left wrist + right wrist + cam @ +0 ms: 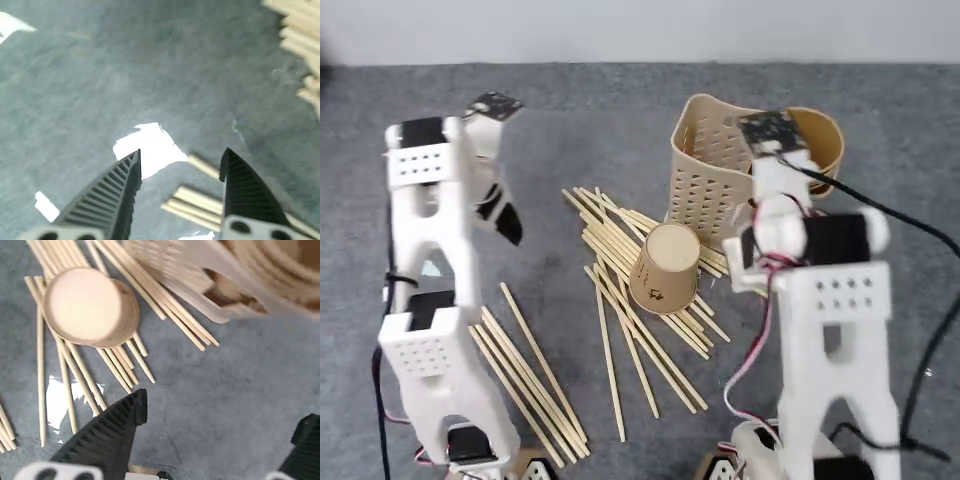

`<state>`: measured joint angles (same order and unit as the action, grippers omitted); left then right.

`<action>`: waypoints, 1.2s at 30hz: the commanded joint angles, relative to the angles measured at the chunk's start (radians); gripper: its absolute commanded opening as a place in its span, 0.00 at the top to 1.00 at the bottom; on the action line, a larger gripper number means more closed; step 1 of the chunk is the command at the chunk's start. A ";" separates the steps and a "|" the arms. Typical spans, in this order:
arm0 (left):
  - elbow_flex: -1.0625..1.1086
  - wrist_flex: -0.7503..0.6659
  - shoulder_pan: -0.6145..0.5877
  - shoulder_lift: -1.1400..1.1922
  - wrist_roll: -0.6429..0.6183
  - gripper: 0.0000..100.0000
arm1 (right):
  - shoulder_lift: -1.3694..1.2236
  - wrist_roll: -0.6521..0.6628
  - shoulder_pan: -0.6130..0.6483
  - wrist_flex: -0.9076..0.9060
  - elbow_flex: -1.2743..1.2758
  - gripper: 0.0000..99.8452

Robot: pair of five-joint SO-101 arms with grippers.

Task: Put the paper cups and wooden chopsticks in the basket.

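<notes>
Left claw (182, 151) is partly open and empty, hanging over the grey worktop (570, 120) near a small bunch of chopsticks (525, 380) at the left arm's base. Right claw (225, 407) is wide open, holds nothing, and sits above bare worktop just beside the basket (705, 175). One paper cup (665, 268) is upside down on the main chopstick pile (620, 240), mid-worktop, next to the basket. A second brown cup (825, 145) is at the basket's far side; can't tell if it is inside.
</notes>
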<state>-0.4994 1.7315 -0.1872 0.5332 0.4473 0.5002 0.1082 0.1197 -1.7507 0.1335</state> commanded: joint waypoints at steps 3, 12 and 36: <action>-0.005 0.023 0.100 -0.097 -0.097 0.76 | 0.179 0.012 -0.102 -0.036 0.086 0.55; 0.239 0.020 0.282 -0.505 -0.173 0.76 | 0.255 0.014 -0.298 -0.036 0.196 0.55; 0.278 -0.130 0.580 -0.358 -0.373 0.76 | 0.265 0.014 -0.340 -0.036 0.288 0.55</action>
<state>-0.2171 1.6241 0.4005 0.1603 0.0790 0.7380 0.1082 -0.2133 -1.7522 0.4235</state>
